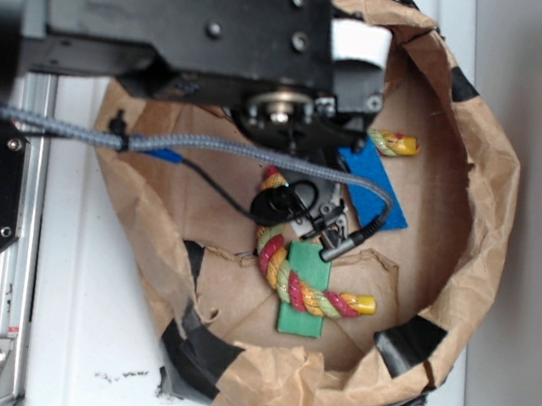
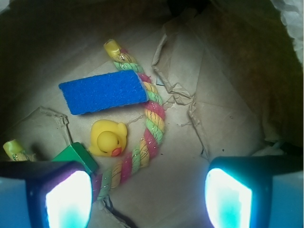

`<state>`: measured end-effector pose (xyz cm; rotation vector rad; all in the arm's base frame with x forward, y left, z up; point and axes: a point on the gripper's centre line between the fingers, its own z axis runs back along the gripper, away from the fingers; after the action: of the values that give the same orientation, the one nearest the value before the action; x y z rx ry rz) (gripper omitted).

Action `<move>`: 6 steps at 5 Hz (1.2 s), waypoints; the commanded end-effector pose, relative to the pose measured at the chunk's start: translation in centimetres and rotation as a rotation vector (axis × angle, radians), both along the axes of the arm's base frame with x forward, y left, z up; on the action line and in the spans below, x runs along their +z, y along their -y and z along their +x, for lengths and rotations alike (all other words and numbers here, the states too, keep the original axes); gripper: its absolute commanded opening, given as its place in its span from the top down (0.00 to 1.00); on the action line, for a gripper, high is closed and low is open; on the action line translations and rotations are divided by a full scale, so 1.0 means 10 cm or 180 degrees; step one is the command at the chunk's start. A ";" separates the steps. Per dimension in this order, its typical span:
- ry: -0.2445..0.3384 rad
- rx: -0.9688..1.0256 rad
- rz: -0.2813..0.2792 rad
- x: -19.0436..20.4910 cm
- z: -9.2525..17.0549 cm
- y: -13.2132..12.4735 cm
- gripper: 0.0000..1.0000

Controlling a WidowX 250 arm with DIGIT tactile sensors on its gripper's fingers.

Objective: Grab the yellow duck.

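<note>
Exterior view: a WidowX arm [image 1: 186,19] reaches over a crumpled brown paper bag [image 1: 466,251] patched with black tape. The gripper [image 1: 311,217] hangs low inside the bag, above the rope [image 1: 291,277]. The rope curls from beneath the gripper across a green block [image 1: 300,313], ending in a yellow tip just right of the block. A blue block [image 1: 380,183] lies just above and right of the rope's curl. The duck is hidden under the arm here, and whether the jaws are parted cannot be told from this angle.

Wrist view: the duck [image 2: 109,138] sits on the bag floor, nestled against the left side of the rope [image 2: 153,118], just below the blue block [image 2: 103,91] and beside the green block [image 2: 74,157]. It rests ahead of the gripper [image 2: 148,197] and close to the left finger [image 2: 66,194], not between the two fingers. The jaws stand wide apart, holding nothing. The duck is upright, its orange beak aimed toward the lower right, at the rope; its body runs from upper left to lower right.
</note>
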<state>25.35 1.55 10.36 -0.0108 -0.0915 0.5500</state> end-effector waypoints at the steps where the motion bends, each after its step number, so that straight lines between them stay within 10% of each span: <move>1: 0.0165 0.0045 0.0013 0.11 0.02 -0.05 0.00; 2: 0.0194 0.0088 -0.0191 -0.10 -0.06 -0.04 0.00; 6: 0.0035 0.0508 0.0082 -0.43 0.04 -0.08 0.00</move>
<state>25.53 2.33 5.03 0.0337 -0.0586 0.7090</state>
